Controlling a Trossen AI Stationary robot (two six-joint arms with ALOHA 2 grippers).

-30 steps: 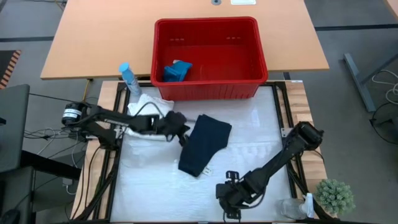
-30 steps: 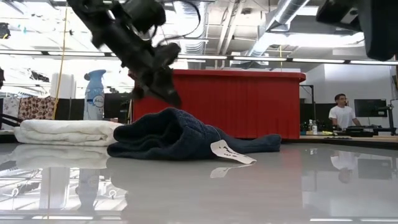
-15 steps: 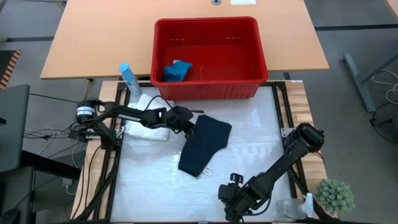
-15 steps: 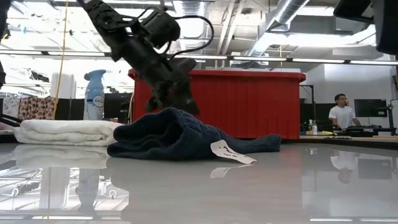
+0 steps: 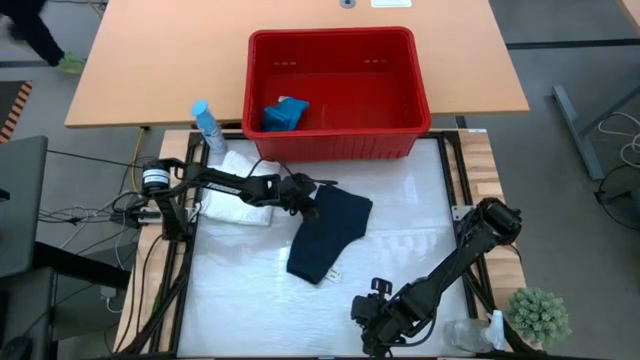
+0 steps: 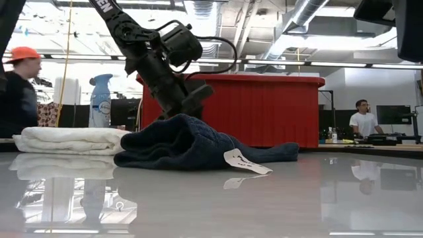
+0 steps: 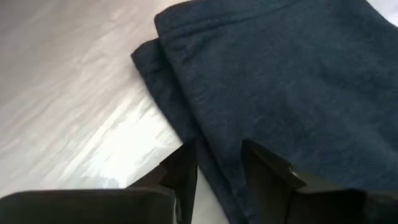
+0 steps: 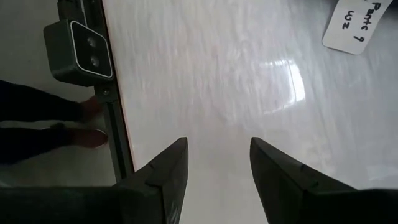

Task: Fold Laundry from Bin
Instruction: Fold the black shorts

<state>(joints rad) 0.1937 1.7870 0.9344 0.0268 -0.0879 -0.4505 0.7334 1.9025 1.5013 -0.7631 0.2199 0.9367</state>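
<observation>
left gripper point(image 7: 214, 163) of mine has moved onto the navy cloth point(image 5: 328, 232) at its ten o'clock edge, fingers apart, ready to pinch for folding.

Off-task items around the work surface

Blue spray bottle point(image 5: 207, 127) standing near table's point(image 5: 400, 255) far-left corner; small potted plant point(image 5: 538, 315) at near right; paper tag point(image 8: 359, 25) lying flat; orange-capped person point(image 6: 18, 86) beyond.
</observation>
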